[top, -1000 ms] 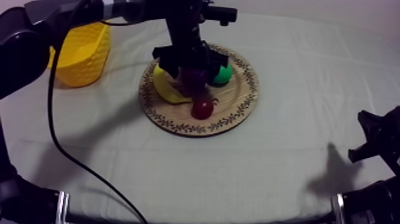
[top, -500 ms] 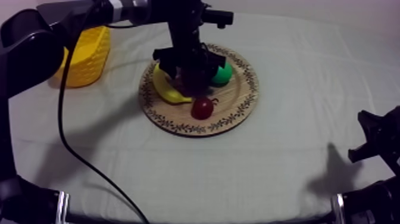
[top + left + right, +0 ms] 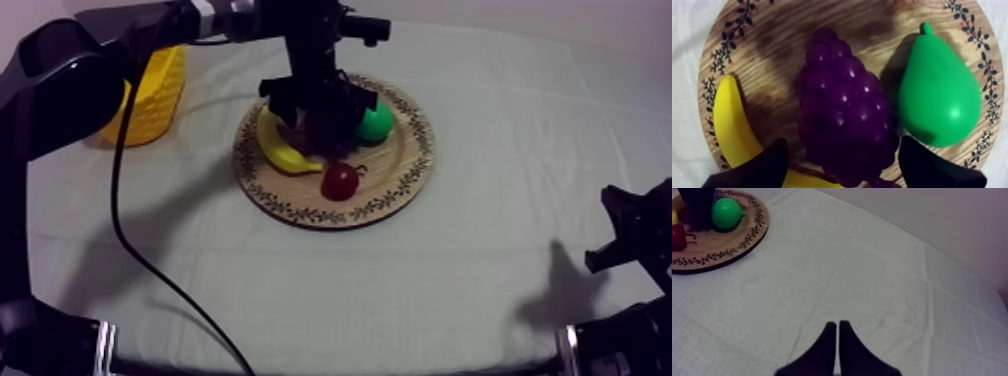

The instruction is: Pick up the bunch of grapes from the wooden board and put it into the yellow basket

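Grey-white cloth covers your bench (image 3: 420, 300), and all the fruit sits on the board (image 3: 400, 195). By the top view's clock, the grapes (image 3: 844, 120) lie on the wood just off the board's centre, toward 12 o'clock. Your left tool (image 3: 320, 115) hangs right over them. Its fingers (image 3: 767, 167) are apart, one on either side of the bunch's end, and not closed on it.

The pear (image 3: 939, 100) is just beside the grapes at about 2 o'clock on the board; you cannot tell whether they touch. The banana (image 3: 729, 125) curves along the rim at 9 o'clock, near the grapes but apart from them. The small red fruit (image 3: 340, 181) sits at 6 o'clock.

Your basket (image 3: 150, 95) stands on the cloth well apart from the board, between 9 and 10 o'clock from it. Your right tool (image 3: 838, 328) rests far off between 3 and 4 o'clock, over bare cloth, fingers pressed together on nothing.
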`<state>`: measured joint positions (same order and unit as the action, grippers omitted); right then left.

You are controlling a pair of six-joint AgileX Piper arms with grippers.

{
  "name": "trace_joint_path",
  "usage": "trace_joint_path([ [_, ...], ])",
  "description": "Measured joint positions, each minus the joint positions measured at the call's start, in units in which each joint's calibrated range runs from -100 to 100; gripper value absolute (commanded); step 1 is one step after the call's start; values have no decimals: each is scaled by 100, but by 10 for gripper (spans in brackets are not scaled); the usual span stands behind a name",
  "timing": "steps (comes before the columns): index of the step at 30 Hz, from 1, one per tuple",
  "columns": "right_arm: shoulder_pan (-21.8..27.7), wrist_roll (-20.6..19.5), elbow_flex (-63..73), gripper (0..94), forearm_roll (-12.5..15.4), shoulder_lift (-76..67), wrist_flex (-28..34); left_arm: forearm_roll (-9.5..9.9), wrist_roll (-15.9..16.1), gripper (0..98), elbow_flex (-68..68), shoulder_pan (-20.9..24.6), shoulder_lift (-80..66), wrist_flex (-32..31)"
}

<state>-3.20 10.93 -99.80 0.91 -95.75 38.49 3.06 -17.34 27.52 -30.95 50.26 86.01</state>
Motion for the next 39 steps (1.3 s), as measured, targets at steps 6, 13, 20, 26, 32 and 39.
trace_joint_path([
  [6,0,3,0,3,0,0,0,0,23,826,188,5,112,46],
  [13,0,3,0,3,0,0,0,-6,29,829,280,54,219,46],
  [20,0,3,0,3,0,0,0,-24,42,832,381,78,324,48],
  [26,0,3,0,3,0,0,0,-30,49,814,430,78,396,48],
  [32,0,3,0,3,0,0,0,-35,81,734,502,74,438,50],
  [39,0,3,0,3,0,0,0,-47,100,606,552,66,478,45],
])
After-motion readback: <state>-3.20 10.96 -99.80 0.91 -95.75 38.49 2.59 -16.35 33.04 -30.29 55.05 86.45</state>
